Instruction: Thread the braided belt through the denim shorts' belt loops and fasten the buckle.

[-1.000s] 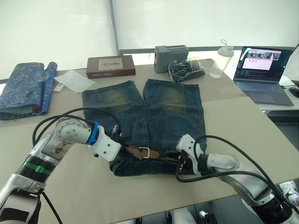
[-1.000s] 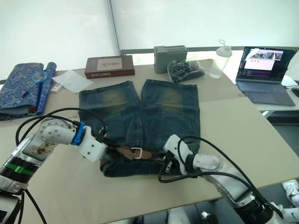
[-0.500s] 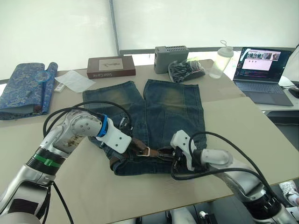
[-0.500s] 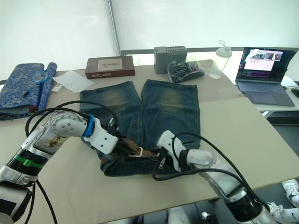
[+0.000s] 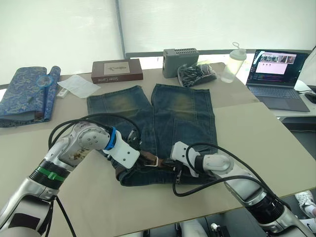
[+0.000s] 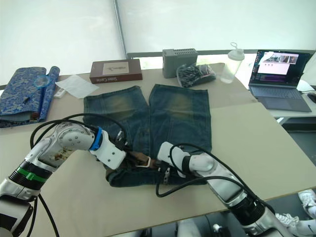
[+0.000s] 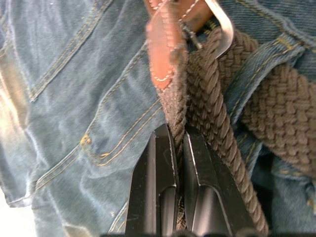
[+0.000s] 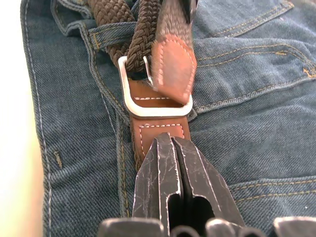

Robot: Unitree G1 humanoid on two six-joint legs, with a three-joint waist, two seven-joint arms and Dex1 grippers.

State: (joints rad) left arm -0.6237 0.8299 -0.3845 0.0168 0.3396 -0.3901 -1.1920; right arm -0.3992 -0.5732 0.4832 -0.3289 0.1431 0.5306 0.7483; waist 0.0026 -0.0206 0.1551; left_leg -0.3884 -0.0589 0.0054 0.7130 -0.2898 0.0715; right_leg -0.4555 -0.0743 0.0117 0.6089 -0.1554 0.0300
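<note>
The denim shorts [image 5: 182,113] lie flat on the table with the waistband toward me. The braided belt [image 7: 276,113] runs along the waistband under a belt loop [image 7: 256,64]. Its silver buckle [image 8: 155,111] lies at the middle of the waistband, and the brown leather tip [image 8: 173,69] rests across the buckle frame. My left gripper [image 5: 139,155] is shut on the braided strap just behind that tip, its fingers [image 7: 163,153] pinching it. My right gripper [image 5: 170,165] is shut on the leather tab behind the buckle, close to the left gripper.
Behind the shorts stand a brown box [image 5: 116,70], a grey box [image 5: 180,60], a black bag [image 5: 196,74] and a clear bottle [image 5: 232,61]. An open laptop [image 5: 276,79] sits far right. Blue patterned cloth [image 5: 27,91] and white paper [image 5: 78,85] lie far left.
Both grippers have closed in on the buckle: the left moved right along the waistband, the right moved left. The leather tip now lies over the buckle frame.
</note>
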